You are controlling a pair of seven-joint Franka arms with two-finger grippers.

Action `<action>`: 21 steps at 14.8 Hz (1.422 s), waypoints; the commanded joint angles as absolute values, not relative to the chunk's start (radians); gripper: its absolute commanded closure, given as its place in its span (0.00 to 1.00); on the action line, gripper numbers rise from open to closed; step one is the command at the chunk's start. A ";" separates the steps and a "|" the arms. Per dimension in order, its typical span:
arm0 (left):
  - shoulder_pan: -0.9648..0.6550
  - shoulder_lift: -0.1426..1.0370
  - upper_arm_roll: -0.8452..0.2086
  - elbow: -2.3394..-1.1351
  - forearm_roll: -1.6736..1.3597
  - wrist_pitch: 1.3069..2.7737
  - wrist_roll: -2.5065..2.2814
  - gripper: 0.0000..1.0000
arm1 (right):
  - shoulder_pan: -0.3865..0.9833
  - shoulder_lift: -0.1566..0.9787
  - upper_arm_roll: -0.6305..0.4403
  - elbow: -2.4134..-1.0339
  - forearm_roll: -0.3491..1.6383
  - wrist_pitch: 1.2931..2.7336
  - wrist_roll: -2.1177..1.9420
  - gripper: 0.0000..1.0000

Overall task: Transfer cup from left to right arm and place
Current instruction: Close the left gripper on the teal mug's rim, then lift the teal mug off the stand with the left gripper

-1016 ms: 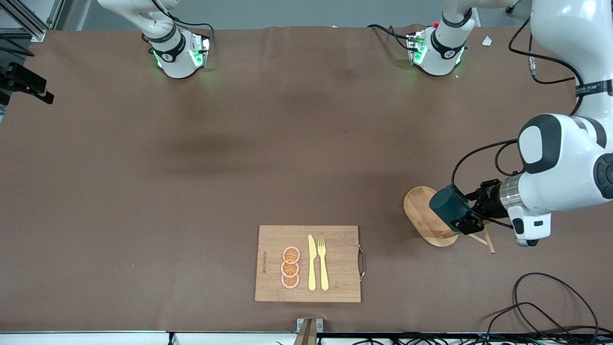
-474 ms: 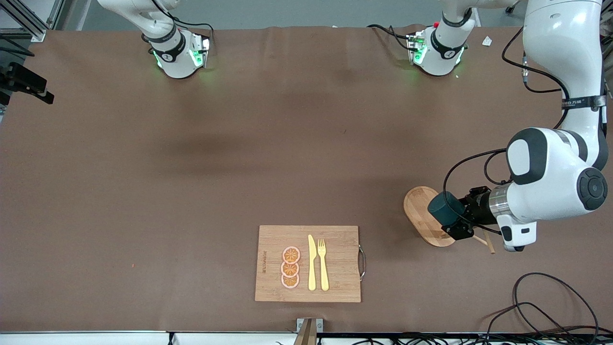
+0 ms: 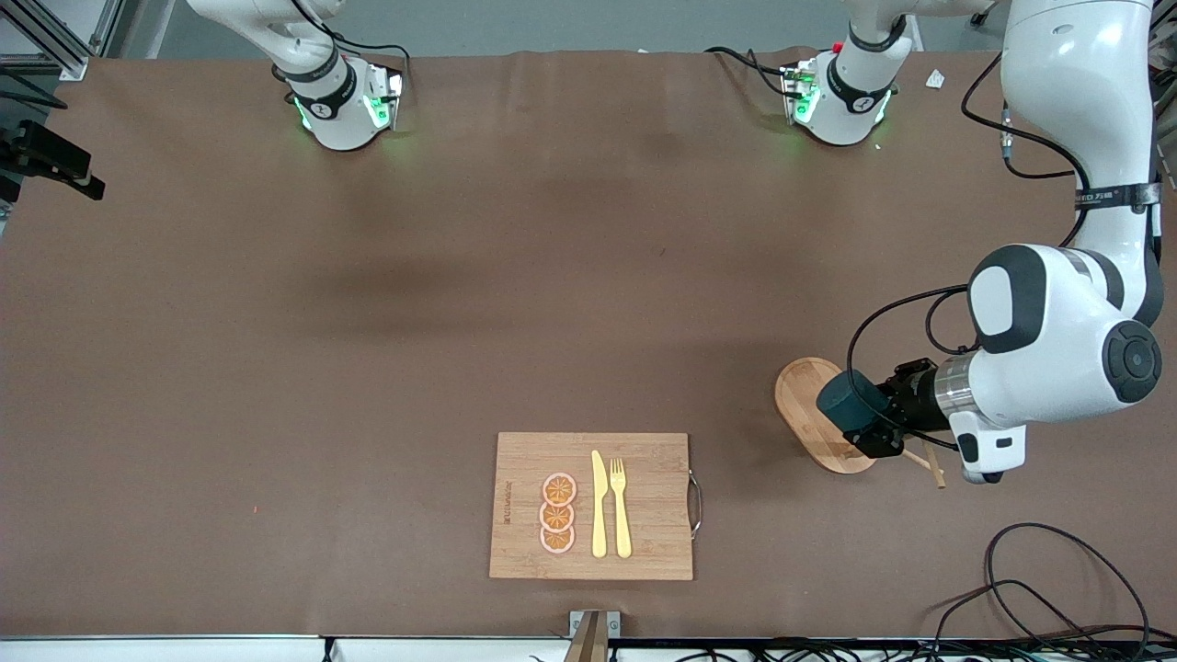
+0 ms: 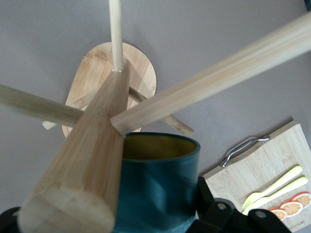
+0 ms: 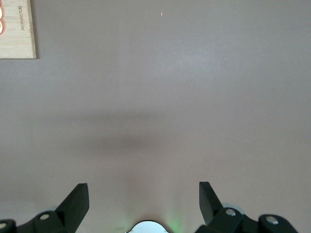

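Bamboo board (image 3: 588, 506) nearest the front camera, teal cup on the rack.
Knife (image 3: 599, 504), fork (image 3: 621, 507) and orange slices (image 3: 557, 513) lie on the board. Farther, the left gripper (image 3: 874, 428) pinches the cup (image 3: 844, 403) hung on the wooden mug rack (image 3: 809, 414). The right gripper (image 5: 144, 201) waits with jaws spread over bare tabletop (image 3: 368, 322).

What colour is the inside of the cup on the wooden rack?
Mustard yellow inside the dark teal cup; the left wrist view shows it best.
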State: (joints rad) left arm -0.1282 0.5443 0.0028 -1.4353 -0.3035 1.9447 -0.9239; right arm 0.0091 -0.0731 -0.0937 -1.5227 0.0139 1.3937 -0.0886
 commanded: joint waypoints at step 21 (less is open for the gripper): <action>-0.117 0.446 0.003 -1.430 -0.405 1.733 -1.046 0.37 | 0.005 -0.086 -0.092 -1.540 -0.005 1.407 -0.109 0.00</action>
State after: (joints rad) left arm -0.1149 0.4812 0.0033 -1.4207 -0.3895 1.7594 -1.0079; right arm 0.0090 -0.0731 -0.0955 -1.5268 -0.0026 1.4050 -0.1060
